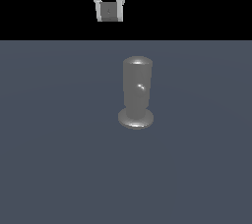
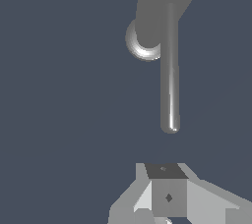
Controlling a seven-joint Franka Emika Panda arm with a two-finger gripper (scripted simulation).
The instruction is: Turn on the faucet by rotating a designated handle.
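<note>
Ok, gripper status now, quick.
Gripper: shut, fingertips together with nothing between them. It holds nothing; it hangs clear of the faucet and short of the handle tip.

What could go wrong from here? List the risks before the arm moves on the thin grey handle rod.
1. The gripper hangs apart from the grey metallic upright faucet cylinder, touching nothing; a descent may miss the thin grey handle rod.
2. In the exterior view the rod is only a glint, pointing at the camera, so depth is easily misjudged.
3. The fingers look shut, so they could only push, perhaps slipping off.
</note>
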